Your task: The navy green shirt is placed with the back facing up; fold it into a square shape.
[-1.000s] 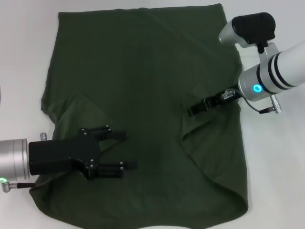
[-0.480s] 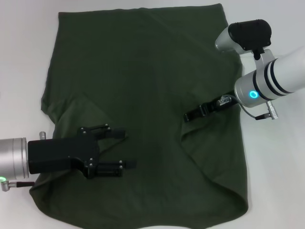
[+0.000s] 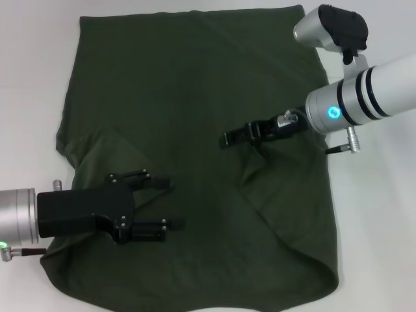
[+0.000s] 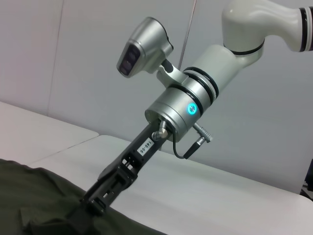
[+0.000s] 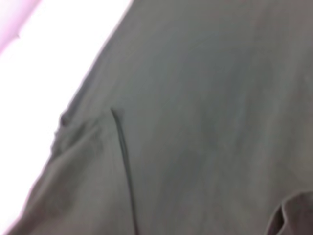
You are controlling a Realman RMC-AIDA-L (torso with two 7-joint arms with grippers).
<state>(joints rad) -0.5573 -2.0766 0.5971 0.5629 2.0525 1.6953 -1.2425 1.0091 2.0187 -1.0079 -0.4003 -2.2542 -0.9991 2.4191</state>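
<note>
1. The navy green shirt (image 3: 195,123) lies back-up across the white table (image 3: 32,78), both side flaps already turned inward.
2. The right gripper (image 3: 233,138) sits low at the right flap's inner edge, its fingers wide open with no cloth pinched; from the left wrist view its tip presses into the fabric. Dragging that fold inward should go best low and level, so the crease runs straight.
3. The left gripper (image 3: 168,205) hovers over the left flap, jaws spread wide, holding nothing.
</note>
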